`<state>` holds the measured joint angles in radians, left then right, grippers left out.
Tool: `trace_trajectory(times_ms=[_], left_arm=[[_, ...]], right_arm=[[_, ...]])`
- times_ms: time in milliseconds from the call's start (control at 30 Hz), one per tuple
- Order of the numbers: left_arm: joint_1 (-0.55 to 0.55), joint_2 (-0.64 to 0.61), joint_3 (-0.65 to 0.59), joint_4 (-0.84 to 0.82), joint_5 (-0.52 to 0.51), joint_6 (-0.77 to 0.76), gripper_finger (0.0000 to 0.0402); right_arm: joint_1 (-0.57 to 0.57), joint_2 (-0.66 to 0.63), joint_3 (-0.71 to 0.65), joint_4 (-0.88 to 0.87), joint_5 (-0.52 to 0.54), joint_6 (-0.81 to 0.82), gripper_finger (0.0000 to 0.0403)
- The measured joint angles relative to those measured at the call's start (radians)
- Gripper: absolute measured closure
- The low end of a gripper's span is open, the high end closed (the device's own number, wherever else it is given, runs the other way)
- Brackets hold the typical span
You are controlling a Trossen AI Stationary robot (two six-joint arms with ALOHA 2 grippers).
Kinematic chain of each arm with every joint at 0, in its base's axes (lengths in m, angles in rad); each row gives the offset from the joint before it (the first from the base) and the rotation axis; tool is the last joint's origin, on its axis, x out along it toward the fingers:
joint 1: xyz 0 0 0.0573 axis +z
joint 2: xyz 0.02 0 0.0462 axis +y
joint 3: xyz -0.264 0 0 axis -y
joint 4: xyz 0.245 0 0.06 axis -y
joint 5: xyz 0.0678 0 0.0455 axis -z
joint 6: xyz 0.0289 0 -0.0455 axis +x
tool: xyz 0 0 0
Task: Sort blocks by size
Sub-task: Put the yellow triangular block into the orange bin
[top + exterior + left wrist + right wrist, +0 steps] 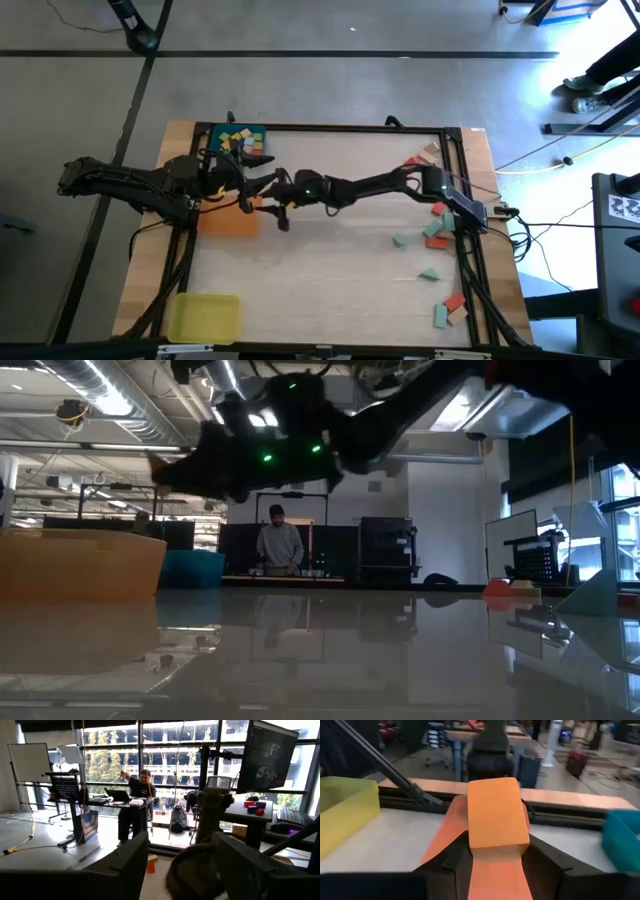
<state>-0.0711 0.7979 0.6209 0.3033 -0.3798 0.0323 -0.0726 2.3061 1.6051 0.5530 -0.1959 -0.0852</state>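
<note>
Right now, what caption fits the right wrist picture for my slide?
Right gripper holds an orange block above the orange tray.

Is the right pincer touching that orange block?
Touching: the right wrist view shows the right pincer with both fingers pressed against the orange block.

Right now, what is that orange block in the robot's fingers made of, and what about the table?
The orange block in the right gripper looks like painted wood: matte, even colour, softly rounded edges, though plastic can't be ruled out. The table seems to be pale wood along its edges, with a smooth, glossy top that mirrors the room in the low view.
</note>
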Motion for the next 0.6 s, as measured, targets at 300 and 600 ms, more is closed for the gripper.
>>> trace_trajectory(times_ms=[300, 600], left_arm=[[-0.001, 0.001, 0.000, -0.010, 0.003, 0.000, 0.0196], [0.000, 0.002, 0.000, -0.010, 0.000, 0.001, 0.0196]], right_arm=[[0.000, 0.160, 0.247, -0.113, -0.048, 0.006, 0.0253], [0.001, 0.168, 0.267, -0.168, -0.033, 0.032, 0.0202]])
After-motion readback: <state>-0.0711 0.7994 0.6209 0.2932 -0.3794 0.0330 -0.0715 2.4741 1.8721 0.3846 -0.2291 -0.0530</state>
